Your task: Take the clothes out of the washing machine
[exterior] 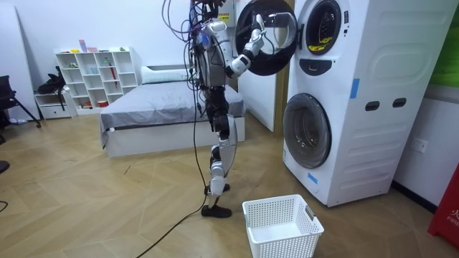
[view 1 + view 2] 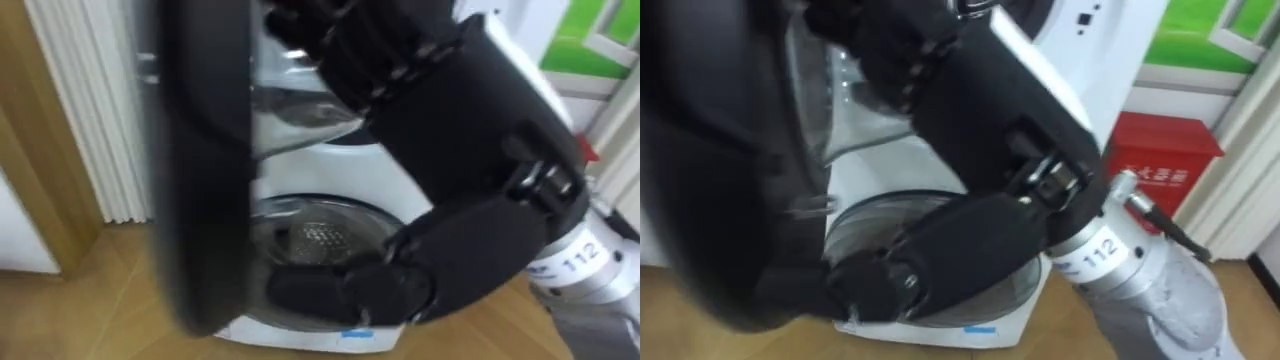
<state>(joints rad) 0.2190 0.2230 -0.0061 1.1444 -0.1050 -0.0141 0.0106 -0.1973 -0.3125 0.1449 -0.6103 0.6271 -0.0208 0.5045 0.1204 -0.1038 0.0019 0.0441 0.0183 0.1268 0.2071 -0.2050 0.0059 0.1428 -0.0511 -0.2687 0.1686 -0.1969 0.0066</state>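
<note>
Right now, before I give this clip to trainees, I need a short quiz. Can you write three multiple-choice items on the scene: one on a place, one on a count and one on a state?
1. Where is the basket?
A. On the floor before the lower machine
B. On the bed
C. On top of the machines

2. How many front-loading machines are stacked?
A. One
B. Two
C. Three

3. How is the door of the upper machine?
A. Shut
B. Open
C. Taken off

Answers:
1 A: the basket sits on the wooden floor in front of the lower machine.
2 B: the upper machine stands on the lower machine, with nothing above it.
3 B: the door is swung out from the drum, and the right hand is up at it.
</note>
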